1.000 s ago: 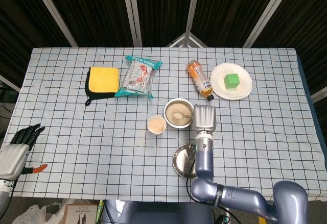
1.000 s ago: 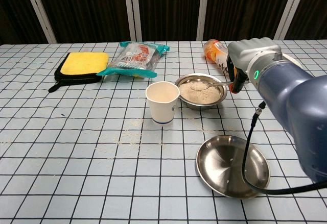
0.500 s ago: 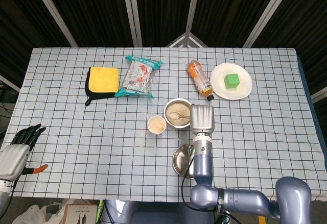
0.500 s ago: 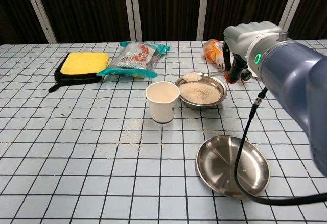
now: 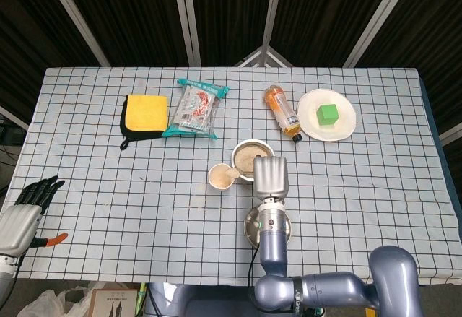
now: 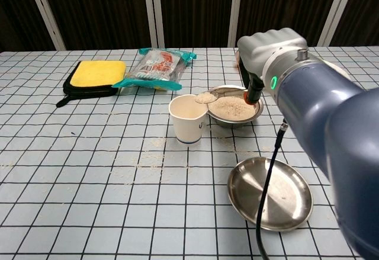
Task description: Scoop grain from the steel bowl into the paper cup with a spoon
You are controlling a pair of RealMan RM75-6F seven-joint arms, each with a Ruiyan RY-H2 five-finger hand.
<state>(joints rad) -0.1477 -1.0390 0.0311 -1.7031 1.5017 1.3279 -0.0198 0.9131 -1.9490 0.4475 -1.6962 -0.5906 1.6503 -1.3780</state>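
Right hand (image 6: pixel 269 50) pinching a spoon (image 6: pixel 208 98) heaped with grain at the right rim of the cup (image 6: pixel 188 118), bowl (image 6: pixel 235 107) just right of the cup; might spill more grain beside the cup if tipped too early

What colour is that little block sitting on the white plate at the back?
The block is green, and it shows best in the head view.

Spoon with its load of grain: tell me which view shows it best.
The chest view: the spoon, heaped with grain, shows side-on at the paper cup rim. In the head view the right hand covers its handle; only the bowl end shows.
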